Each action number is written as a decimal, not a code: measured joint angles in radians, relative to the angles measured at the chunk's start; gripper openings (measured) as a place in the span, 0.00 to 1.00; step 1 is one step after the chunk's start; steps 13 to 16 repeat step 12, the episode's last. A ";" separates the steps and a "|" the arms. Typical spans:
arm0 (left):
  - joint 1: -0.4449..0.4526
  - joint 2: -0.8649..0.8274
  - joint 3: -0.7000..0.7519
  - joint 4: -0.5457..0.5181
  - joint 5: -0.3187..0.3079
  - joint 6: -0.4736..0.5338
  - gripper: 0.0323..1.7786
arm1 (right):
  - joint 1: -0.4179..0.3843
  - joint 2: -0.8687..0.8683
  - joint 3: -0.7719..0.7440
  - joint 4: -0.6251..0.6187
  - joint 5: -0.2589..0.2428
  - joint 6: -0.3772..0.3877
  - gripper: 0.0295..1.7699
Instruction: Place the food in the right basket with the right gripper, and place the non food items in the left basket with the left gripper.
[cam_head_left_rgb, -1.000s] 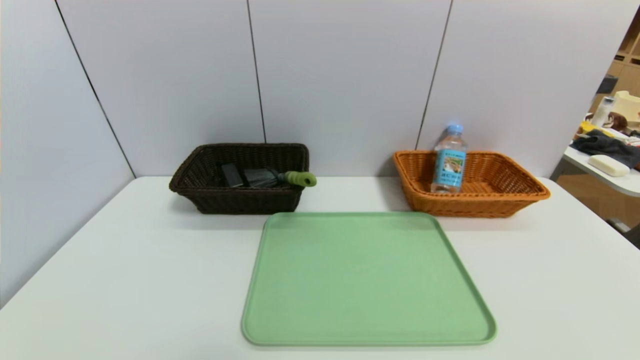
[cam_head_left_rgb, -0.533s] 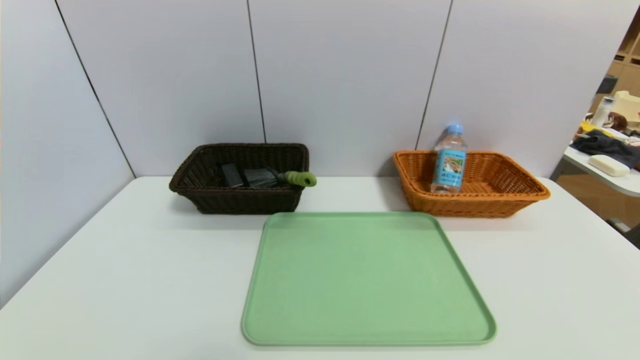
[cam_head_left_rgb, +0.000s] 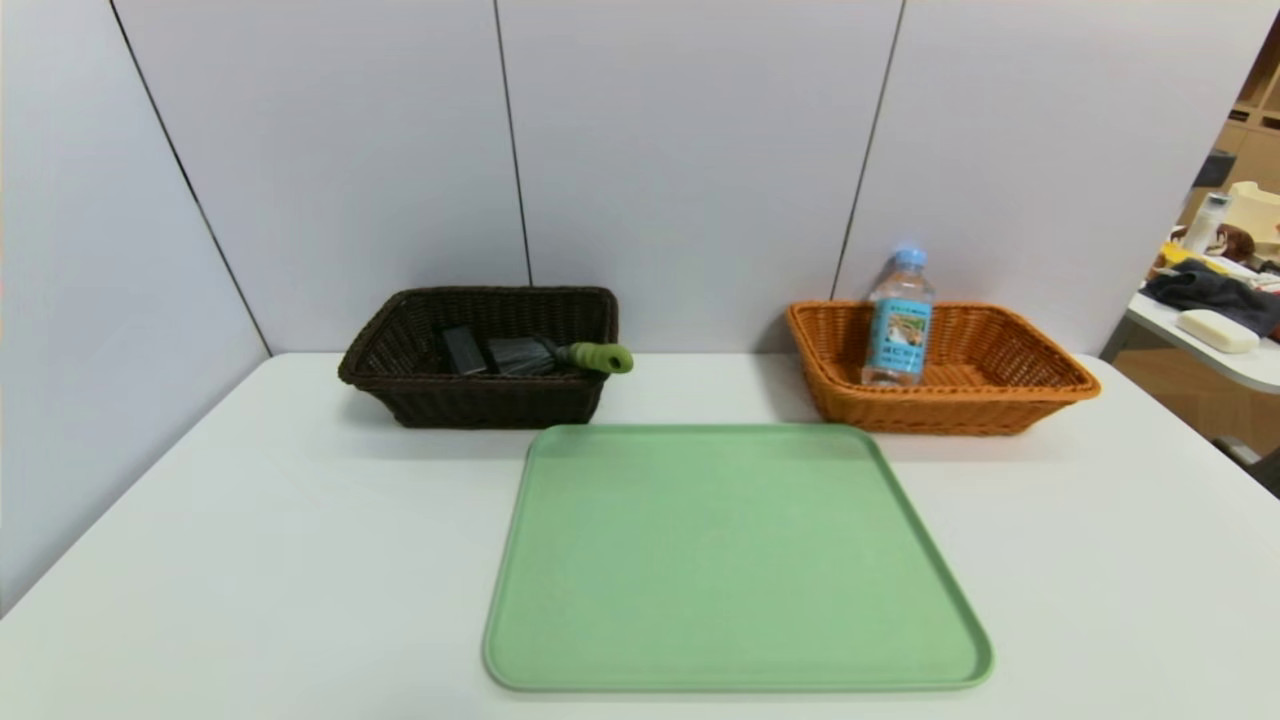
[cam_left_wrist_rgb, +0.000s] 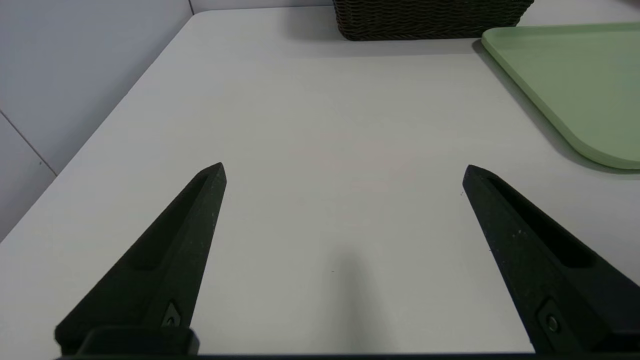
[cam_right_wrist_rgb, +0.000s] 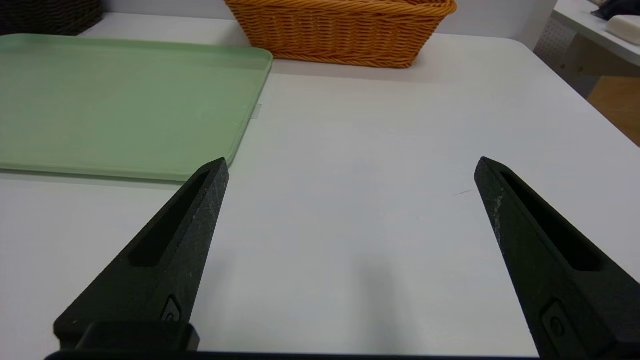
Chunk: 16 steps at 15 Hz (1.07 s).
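Note:
A clear water bottle (cam_head_left_rgb: 899, 318) with a light blue cap stands upright in the orange wicker basket (cam_head_left_rgb: 1010, 395) at the back right. In the dark brown basket (cam_head_left_rgb: 470, 400) at the back left lie a scrub brush (cam_head_left_rgb: 545, 355), its olive-green handle resting over the rim, and a dark block (cam_head_left_rgb: 463, 350) beside it. Neither arm shows in the head view. My left gripper (cam_left_wrist_rgb: 343, 170) hangs open over bare table near the left front, nothing between its fingers. My right gripper (cam_right_wrist_rgb: 351, 165) is open too, over bare table at the right front.
A green tray (cam_head_left_rgb: 735, 560) with nothing on it lies at the table's middle, its edge showing in the left wrist view (cam_left_wrist_rgb: 565, 70) and the right wrist view (cam_right_wrist_rgb: 115, 100). Grey panels wall the back and left. A side table (cam_head_left_rgb: 1215, 335) with clutter stands off to the right.

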 joint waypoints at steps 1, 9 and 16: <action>0.000 0.000 0.000 0.000 0.000 0.000 0.95 | 0.000 0.000 0.000 0.000 0.002 -0.006 0.96; 0.000 0.000 0.000 0.000 0.000 0.001 0.95 | 0.000 0.000 0.000 0.001 0.001 -0.026 0.96; 0.000 0.000 0.000 0.000 0.000 0.001 0.95 | 0.000 0.000 0.000 0.000 -0.001 -0.024 0.96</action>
